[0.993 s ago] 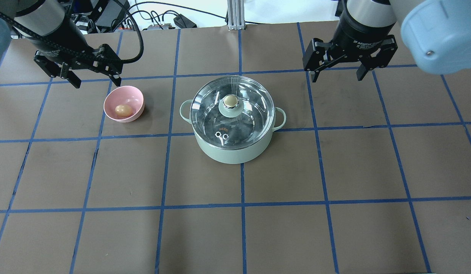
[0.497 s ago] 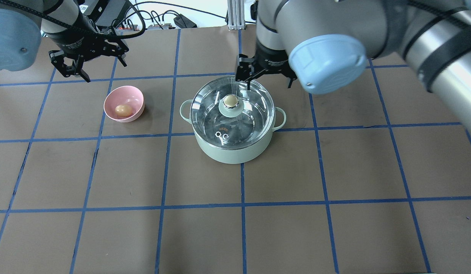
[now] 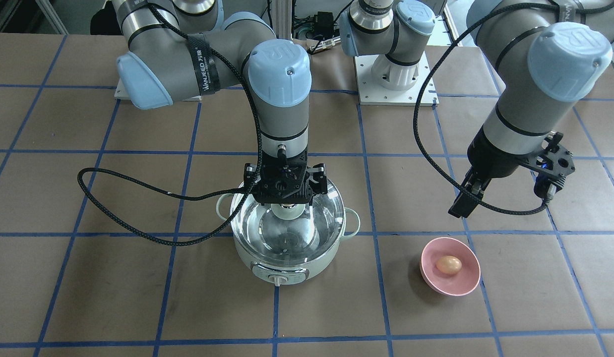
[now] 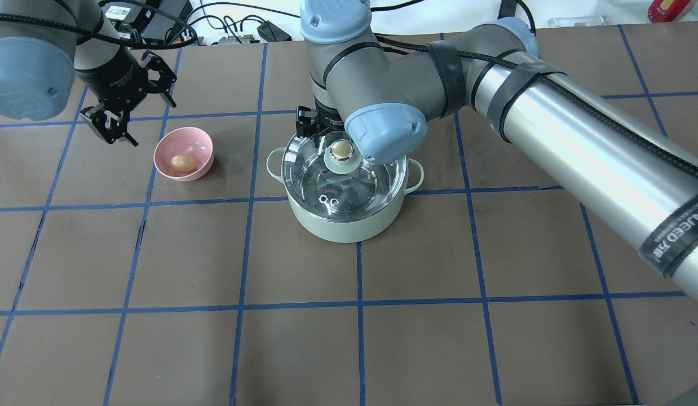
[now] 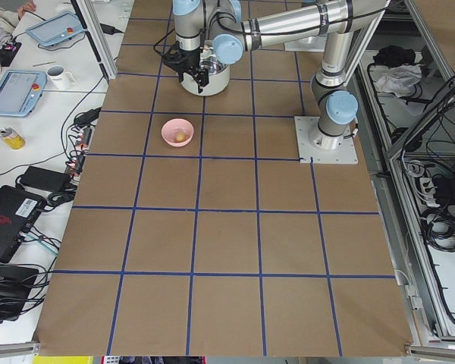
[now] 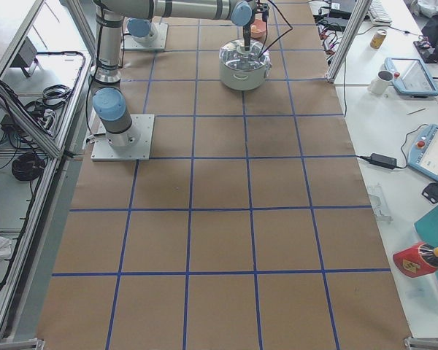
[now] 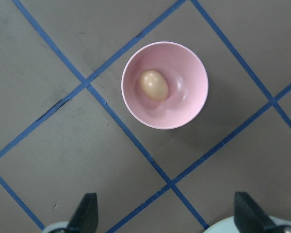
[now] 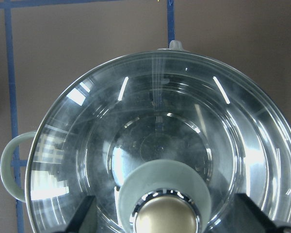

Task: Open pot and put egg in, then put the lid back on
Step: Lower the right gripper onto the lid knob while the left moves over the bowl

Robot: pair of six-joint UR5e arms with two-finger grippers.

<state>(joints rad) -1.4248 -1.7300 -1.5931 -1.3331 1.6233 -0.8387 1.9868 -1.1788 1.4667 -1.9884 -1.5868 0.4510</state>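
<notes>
The pale mint-green pot [image 4: 340, 225] stands mid-table with the glass lid [image 4: 363, 180] on it; it also shows in the front view [image 3: 267, 263]. My right gripper [image 3: 285, 194] is open just above the lid. Its fingers stand on either side of the beige knob [image 4: 341, 149] without touching it, as the right wrist view [image 8: 166, 216] shows. The egg [image 4: 182, 163] lies in the pink bowl [image 4: 199, 141], to the left of the pot. My left gripper [image 4: 153, 123] is open and empty, hovering behind the bowl. The left wrist view shows the egg [image 7: 153, 85] in the bowl [image 7: 189, 97].
The table is brown paper with blue tape grid lines. The right arm's long forearm [image 4: 580, 135] crosses over the table's right half. Cables and boxes lie beyond the far edge [image 4: 236, 34].
My right arm has swung from the right side of the table to above the pot lid. My left gripper has turned and shifted slightly. The lid and egg have not moved.
</notes>
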